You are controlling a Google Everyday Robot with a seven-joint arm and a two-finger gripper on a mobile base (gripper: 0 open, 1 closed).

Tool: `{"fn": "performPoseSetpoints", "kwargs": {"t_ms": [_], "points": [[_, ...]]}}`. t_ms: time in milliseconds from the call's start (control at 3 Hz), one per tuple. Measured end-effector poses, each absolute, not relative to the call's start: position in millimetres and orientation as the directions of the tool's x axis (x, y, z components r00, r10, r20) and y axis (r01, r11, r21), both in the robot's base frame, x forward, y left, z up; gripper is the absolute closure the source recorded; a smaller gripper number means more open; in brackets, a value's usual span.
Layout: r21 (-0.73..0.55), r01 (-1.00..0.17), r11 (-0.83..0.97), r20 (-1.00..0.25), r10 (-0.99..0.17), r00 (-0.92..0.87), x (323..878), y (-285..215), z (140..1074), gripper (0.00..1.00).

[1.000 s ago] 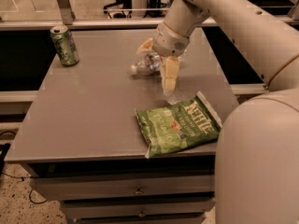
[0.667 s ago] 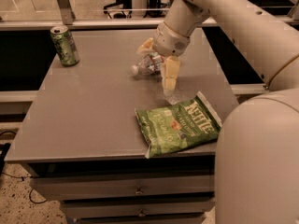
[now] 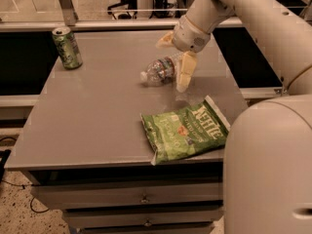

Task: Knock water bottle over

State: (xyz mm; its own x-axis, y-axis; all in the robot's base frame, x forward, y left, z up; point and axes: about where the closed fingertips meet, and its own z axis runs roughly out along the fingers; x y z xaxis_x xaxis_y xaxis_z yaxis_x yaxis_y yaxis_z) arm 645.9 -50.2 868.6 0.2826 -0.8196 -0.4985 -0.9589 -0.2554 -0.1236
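Water bottle (image 3: 158, 71) lies on its side near the middle of the grey table (image 3: 92, 116), white cap pointing left, base end toward the arm; gripper (image 3: 170, 66) sits over that base end, released, its two cream fingers (image 3: 185, 71) spread wide, one behind the bottle and one in front; can't tell whether either finger touches the plastic; green soda can (image 3: 67, 48) upright at far left corner, well apart from the bottle; green chip bag (image 3: 185, 129) flat near the front right edge, just overhanging it
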Motion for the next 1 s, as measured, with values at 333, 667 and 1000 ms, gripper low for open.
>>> {"fn": "performPoseSetpoints", "kwargs": {"t_ms": [333, 667, 1000], "points": [[-0.165, -0.983, -0.079, -0.611, -0.774, 0.164, 669, -78, 900, 0.00], [-0.153, -0.981, 0.121, -0.730, -0.682, 0.029, 683, -118, 927, 0.00], [-0.085, -0.939, 0.333, -0.846, -0.522, -0.108, 681, -173, 961, 0.00]]}}
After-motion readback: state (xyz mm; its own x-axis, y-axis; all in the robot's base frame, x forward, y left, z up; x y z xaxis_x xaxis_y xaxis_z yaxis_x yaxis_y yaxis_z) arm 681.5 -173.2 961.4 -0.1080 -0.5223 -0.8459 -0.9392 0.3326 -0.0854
